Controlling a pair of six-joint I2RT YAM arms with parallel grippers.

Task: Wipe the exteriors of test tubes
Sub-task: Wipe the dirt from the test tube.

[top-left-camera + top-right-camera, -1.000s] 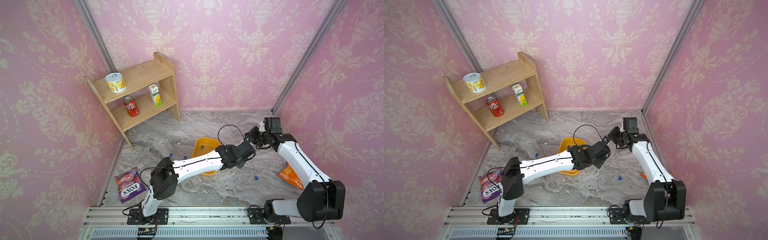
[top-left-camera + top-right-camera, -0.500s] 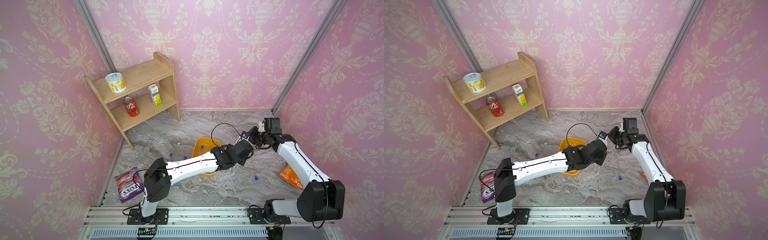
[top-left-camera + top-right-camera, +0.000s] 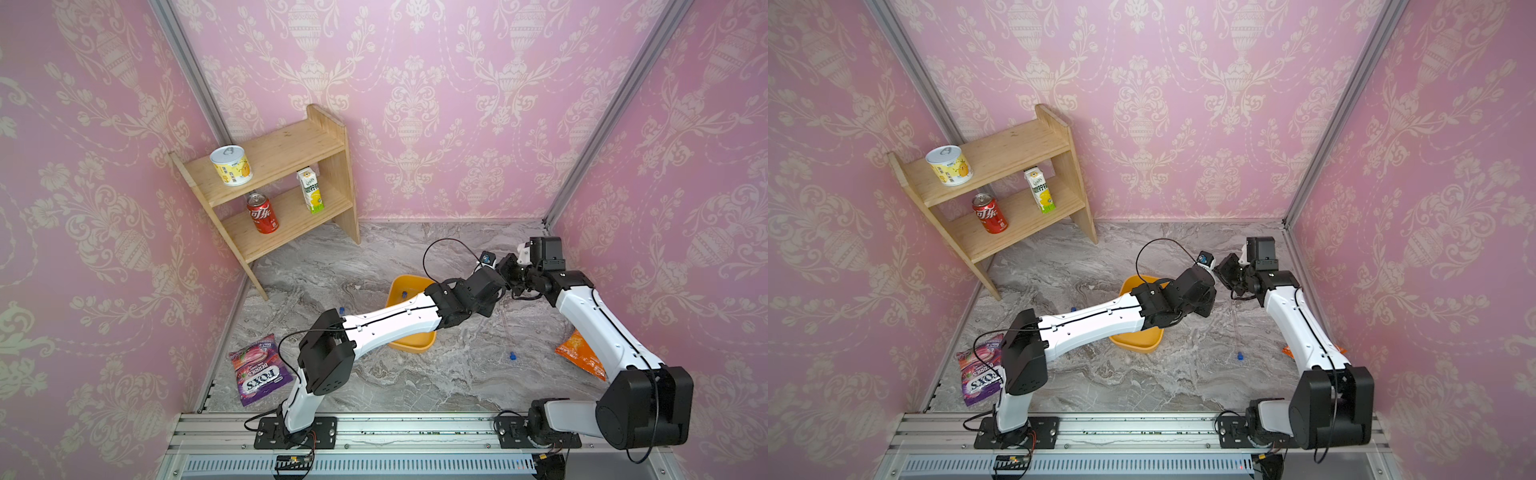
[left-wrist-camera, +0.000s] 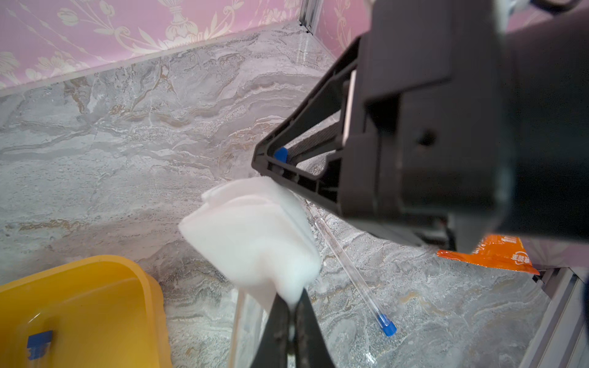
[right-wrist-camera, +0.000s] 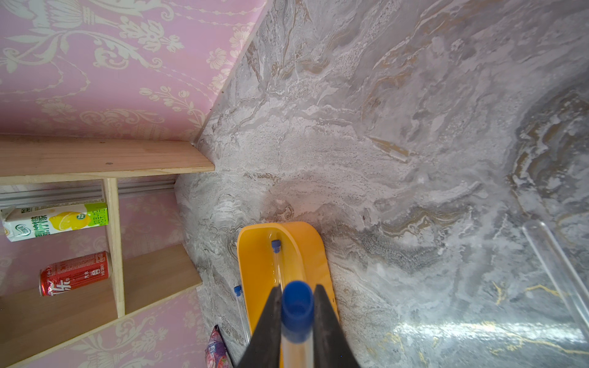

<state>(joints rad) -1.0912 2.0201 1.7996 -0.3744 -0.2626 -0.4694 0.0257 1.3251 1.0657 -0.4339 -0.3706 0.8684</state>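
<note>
Test tube [image 5: 296, 318] clamped between the right jaws; left jaws pinch a white pad [image 4: 255, 229].

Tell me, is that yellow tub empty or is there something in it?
Not empty: a clear test tube with a blue cap lies inside the yellow tub, seen from the right wrist camera.

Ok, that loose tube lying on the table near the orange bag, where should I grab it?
Probably near its blue cap, from straight above, jaws across its width: the tube lies flat on the table, thin and round.
</note>
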